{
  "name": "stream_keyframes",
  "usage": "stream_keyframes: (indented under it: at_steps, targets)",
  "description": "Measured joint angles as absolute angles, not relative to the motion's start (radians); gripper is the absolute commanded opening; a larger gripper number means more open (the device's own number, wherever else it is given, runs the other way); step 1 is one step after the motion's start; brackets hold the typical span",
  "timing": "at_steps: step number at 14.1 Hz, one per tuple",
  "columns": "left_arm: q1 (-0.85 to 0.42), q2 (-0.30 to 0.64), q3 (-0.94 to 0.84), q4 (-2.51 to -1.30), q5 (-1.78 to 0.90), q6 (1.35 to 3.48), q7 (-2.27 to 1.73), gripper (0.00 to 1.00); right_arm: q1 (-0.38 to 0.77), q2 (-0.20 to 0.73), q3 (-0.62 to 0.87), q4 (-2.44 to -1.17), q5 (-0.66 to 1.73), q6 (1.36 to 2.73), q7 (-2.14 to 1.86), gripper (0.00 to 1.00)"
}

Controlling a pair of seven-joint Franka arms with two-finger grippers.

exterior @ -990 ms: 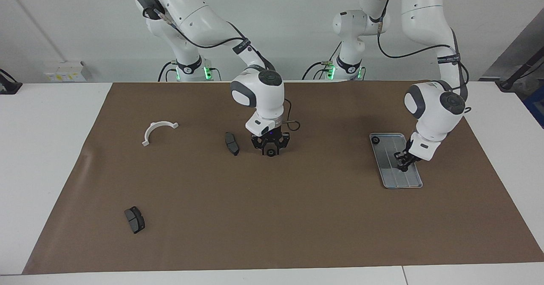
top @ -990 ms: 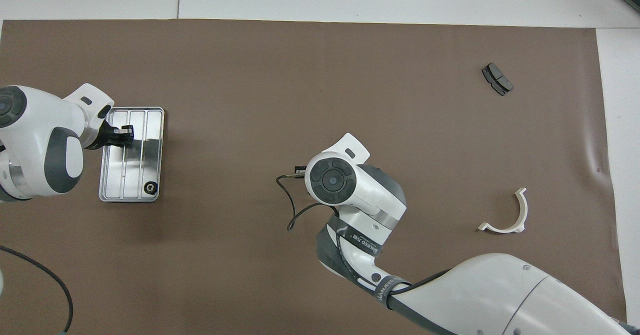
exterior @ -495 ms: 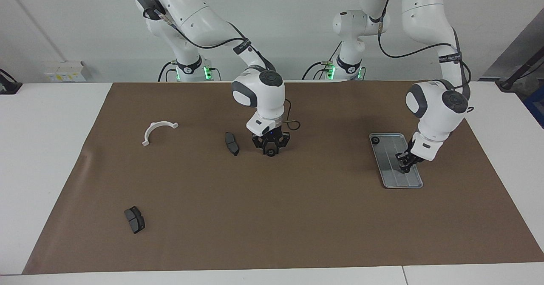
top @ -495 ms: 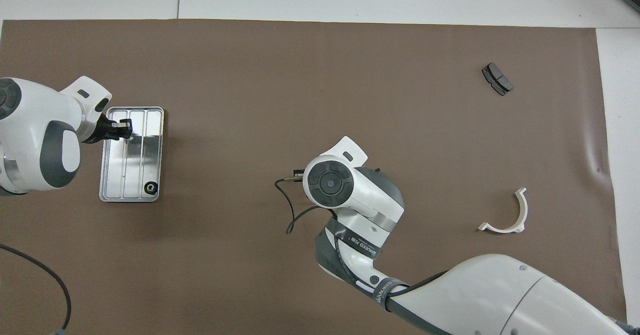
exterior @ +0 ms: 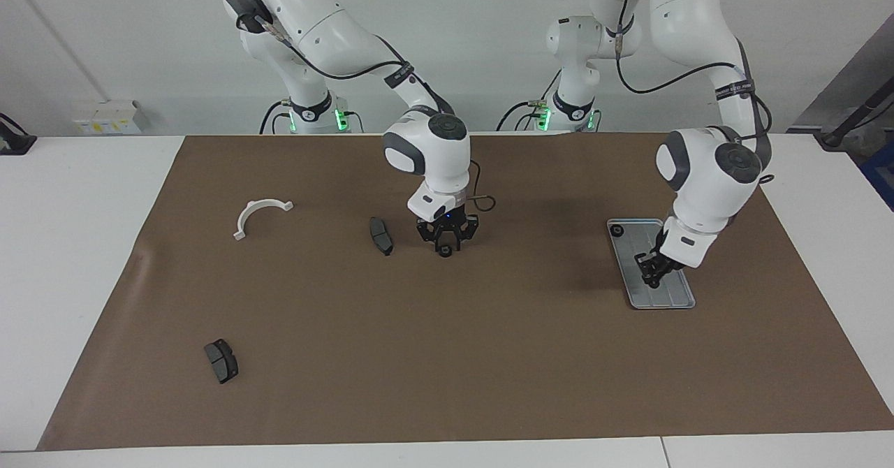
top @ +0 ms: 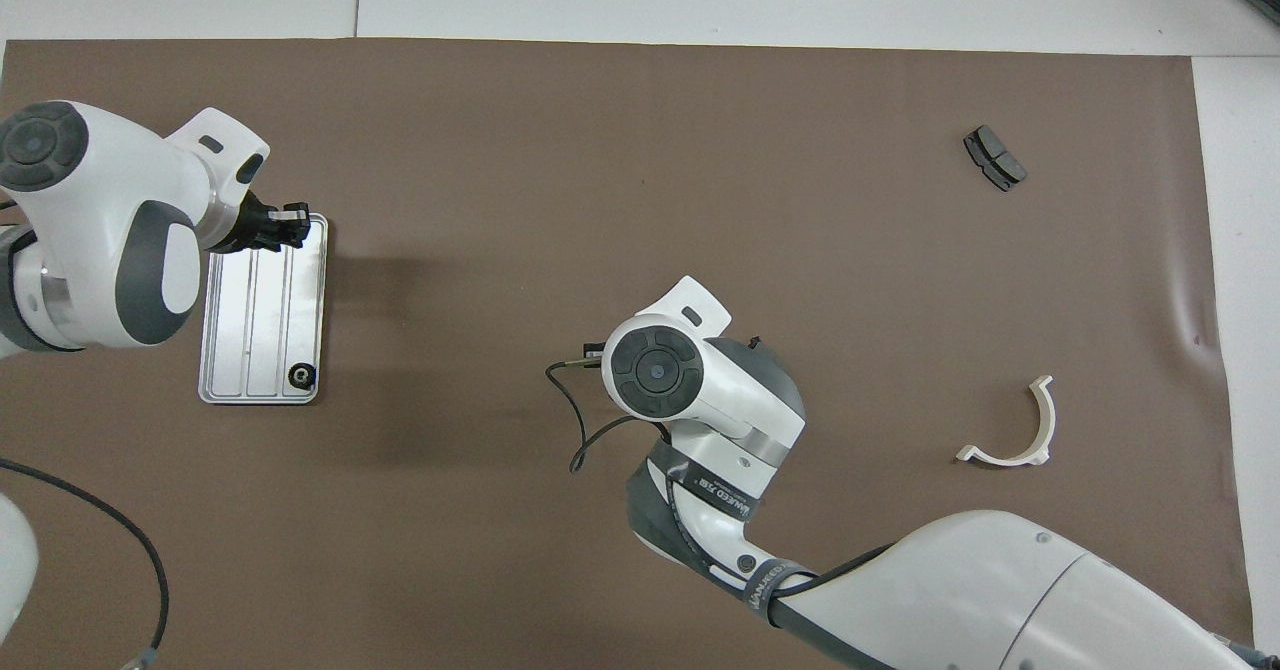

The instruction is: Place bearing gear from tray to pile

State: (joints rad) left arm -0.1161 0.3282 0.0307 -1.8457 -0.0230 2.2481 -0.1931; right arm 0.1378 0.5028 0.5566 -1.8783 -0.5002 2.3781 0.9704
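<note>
Facing view, read across from the right arm's end of the surface (exterior: pixel 447 384) to the left arm's end.

(a) Dark brake pad (exterior: pixel 221 360), lying flat, the part of the pile farthest from both end effectors and farther from the robots than everything else.

(b) White half-ring bracket (exterior: pixel 260 215), lying flat with its open side turned away from the robots. It is well apart from the right end effector, toward the right arm's end.

(c) Second dark brake pad (exterior: pixel 380 235), lying just beside the right end effector, not touching it.

(d) Right end effector (exterior: pixel 445 248), pointing straight down, low over the bare brown mat near the middle of the surface. Its open fingertips are around a small dark round bearing gear (exterior: pixel 445 252). Whether the part touches the mat cannot be told. From overhead the wrist housing hides it.

(e) Tray (exterior: pixel 632 272), grey-blue and ridged, flat on the mat and well apart from the right end effector, toward the left arm's end. A second bearing gear (exterior: pixel 617 229) sits in the tray's corner nearest the robots, on the side facing the right end effector, and well apart from the left end effector.

(f) Left end effector (exterior: pixel 653 276), mostly closed with fingertips a little apart, tilted down over the end of the tray farther from the robots. Overhead it shows above that end's rim (top: pixel 292 237).
</note>
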Motion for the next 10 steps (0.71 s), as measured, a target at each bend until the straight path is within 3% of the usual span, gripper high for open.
stream_keyframes:
  at_steps: [1, 2, 3, 10]
  targets:
    - [-0.147, 0.33, 0.03, -1.845, -0.024, 2.248, -0.226, 0.0, 0.138, 0.503, 0.557, -1.878, -0.501, 2.378, 0.97, 0.23]
    - [-0.171, 0.33, 0.029, -1.845, -0.024, 2.248, -0.252, 0.0, 0.137, 0.503, 0.557, -1.878, -0.501, 2.378, 0.97, 0.07]
    - [-0.189, 0.33, 0.028, -1.844, -0.024, 2.248, -0.271, 0.0, 0.137, 0.503, 0.557, -1.878, -0.501, 2.378, 0.97, 0.0]
    - [-0.21, 0.33, 0.029, -1.837, -0.024, 2.247, -0.283, 0.0, 0.12, 0.476, 0.554, -1.858, -0.503, 2.355, 0.97, 0.0]
